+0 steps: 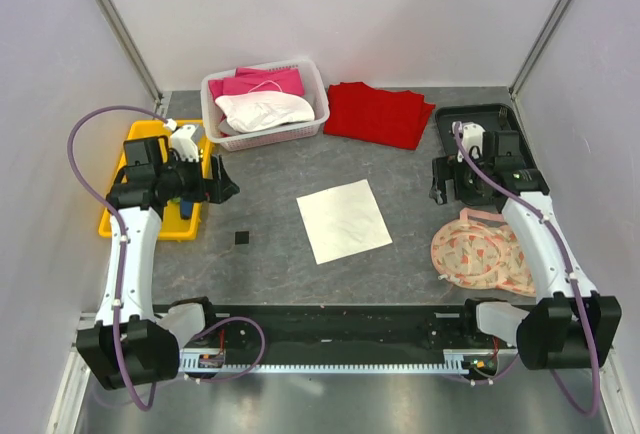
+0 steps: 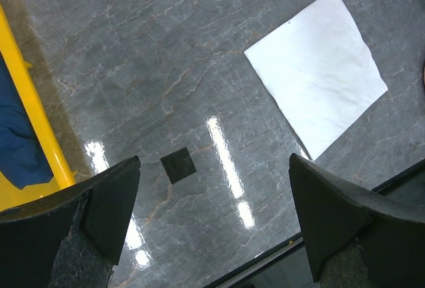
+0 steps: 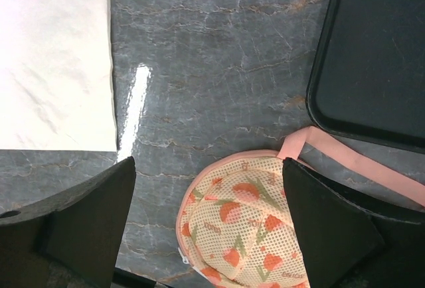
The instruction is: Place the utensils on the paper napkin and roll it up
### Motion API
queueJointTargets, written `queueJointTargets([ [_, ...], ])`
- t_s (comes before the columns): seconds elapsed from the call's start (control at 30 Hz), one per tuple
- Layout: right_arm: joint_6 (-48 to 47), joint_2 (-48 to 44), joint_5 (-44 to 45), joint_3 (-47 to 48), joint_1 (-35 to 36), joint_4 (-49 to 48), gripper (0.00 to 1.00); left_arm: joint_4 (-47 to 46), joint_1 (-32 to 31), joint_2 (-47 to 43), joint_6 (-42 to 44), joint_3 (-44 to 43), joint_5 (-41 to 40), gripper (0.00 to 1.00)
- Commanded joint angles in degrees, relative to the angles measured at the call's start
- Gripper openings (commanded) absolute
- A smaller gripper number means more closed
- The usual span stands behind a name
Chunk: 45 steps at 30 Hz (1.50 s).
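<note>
Lying clear of jaws; paper napkin (image 1: 343,220)

The top camera looks down over the whole table (image 1: 270,169) from its near edge. Both wrist cameras face down, close; all show the paper napkin (image 1: 343,220).

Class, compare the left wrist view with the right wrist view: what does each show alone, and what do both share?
Left wrist only: the yellow tray, a blue item in it, a small black square. Right wrist only: the black tray and the patterned mesh pouch. Shared: the paper napkin on the grey table, and an open gripper of its own: left gripper, right gripper.
</note>
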<state>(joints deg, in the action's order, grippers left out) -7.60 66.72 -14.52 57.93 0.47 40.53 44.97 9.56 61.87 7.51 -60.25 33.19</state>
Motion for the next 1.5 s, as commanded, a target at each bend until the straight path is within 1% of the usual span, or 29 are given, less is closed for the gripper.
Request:
queueJointTargets([
  [0.0, -0.49, 3.93, 2.48, 6.21, -0.21, 0.42, 0.98, -3.57, 0.19, -1.31, 0.14, -2.33, 1.62, 1.0],
  [0.13, -2.16, 10.34, 2.04, 12.28, -0.21, 2.27, 0.98, -5.68, 0.19, -2.28, -0.21, -2.24, 1.88, 1.0],
  [0.23, -5.4, 15.44, 4.66, 17.9, -0.21, 3.76, 0.98, -6.03, 0.19, -1.66, 0.05, -3.46, 1.7, 1.0],
  [0.3, -10.21, 20.61, 5.03, 22.38, -2.22, 5.77, 0.98, -5.95, 0.11, -0.7, 0.4, -4.35, 0.22, 1.0],
  [0.33, -12.16, 22.47, 3.81, 24.05, -2.66, 6.83, 0.98, -5.95, 0.19, -0.26, 0.14, -4.96, -0.92, 1.0],
  [0.37, -13.4, 24.49, 3.45, 27.64, -3.62, 7.88, 0.98, -5.95, 0.11, 0.62, 0.57, -5.23, -0.41, 1.0],
  [0.4, -15.32, 28.34, 3.28, 29.59, -4.16, 9.72, 0.98, -5.69, 0.19, 1.06, 1.19, -5.49, 0.64, 1.0],
  [0.47, -16.74, 31.97, 2.49, 34.85, -5.82, 11.57, 0.98, -6.03, 0.11, 1.76, 2.33, -5.41, 4.07, 1.0],
  [0.5, -18.23, 35.29, 2.13, 36.45, -6.35, 12.11, 0.98, -6.3, 0.11, 1.94, 2.16, -5.32, 4.95, 1.0],
  [0.57, -19.47, 38.47, 2.57, 41.0, -7.41, 12.9, 0.98, -7.61, 0.19, 2.2, 0.67, -4.97, 6.1, 1.0],
  [0.63, -22.09, 43.74, 3.01, 44.18, -8.02, 13.86, 0.98, -7.97, 0.19, 2.21, 0.23, -4.53, 8.1, 1.0],
  [0.7, -23.77, 49.26, 3.01, 49.72, -8.99, 16.06, 0.98, -8.58, 0.19, 2.29, 0.14, -3.48, 9.17, 1.0],
  [0.73, -25.17, 50.95, 2.84, 51.39, -9.43, 16.68, 0.98, -8.58, 0.19, 2.21, 0.23, -3.04, 11.35, 1.0],
  [0.83, -26.68, 56.84, 3.27, 59.2, -11.28, 17.56, 0.97, -8.67, 0.11, 1.86, 0.31, -1.19, 15.48, 1.0],
  [0.87, -26.86, 59.47, 3.1, 60.53, -12.24, 17.56, 0.97, -8.76, 0.11, 1.77, 0.4, -0.75, 16.37, 1.0],
  [0.93, -27.12, 61.85, 2.57, 64.21, -13.21, 17.65, 0.97, -8.76, -0.07, 1.5, 0.67, 0.22, 17.78, 1.0],
  [1.07, -27.74, 68.44, 2.57, 69.32, -14.27, 17.56, 0.96, -8.94, -0.07, 1.68, 0.67, 0.57, 17.61, 1.0],
  [1.2, -27.56, 72.49, 1.61, 73.46, -15.15, 17.21, 0.97, -9.02, -0.25, 2.56, 0.14, 0.75, 17.79, 1.0],
  [1.47, -26.95, 77.16, 2.31, 74.78, -15.85, 14.14, 0.98, -9.46, -1.39, 4.67, -0.74, 2.07, 17.7, 1.0],
])
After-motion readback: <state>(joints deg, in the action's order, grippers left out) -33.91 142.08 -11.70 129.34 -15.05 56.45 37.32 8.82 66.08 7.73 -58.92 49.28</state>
